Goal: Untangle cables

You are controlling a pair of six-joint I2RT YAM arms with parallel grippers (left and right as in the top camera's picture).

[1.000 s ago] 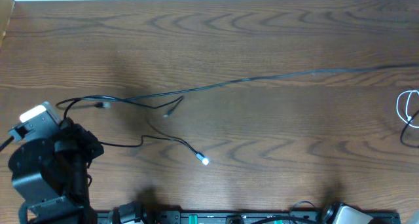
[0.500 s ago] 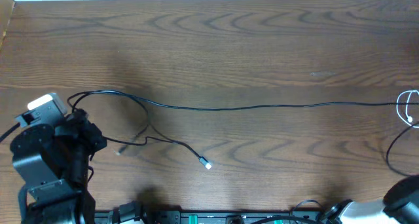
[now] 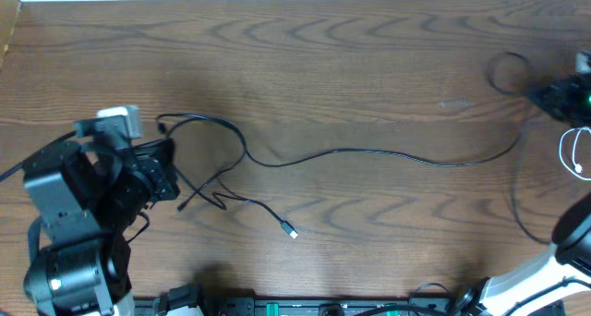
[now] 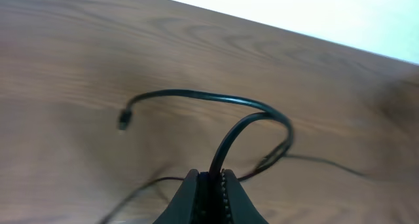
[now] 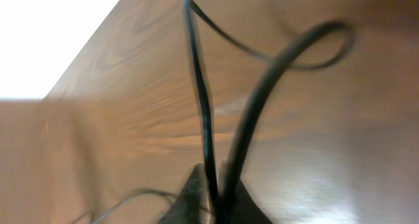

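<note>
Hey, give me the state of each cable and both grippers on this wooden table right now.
long black cable: slack across the wooden table, gripped by both grippers.
left gripper: shut on it.
right gripper: closed on two of its strands.
short black cable with a silver plug: loose, crossing the long one's loop.
white cable: looped at the right edge, not gripped.

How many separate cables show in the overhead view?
3: a long black cable spanning left to right; a shorter black cable lower left, ending in a silver plug; a white cable at right edge. Tangles may hide more.
</note>
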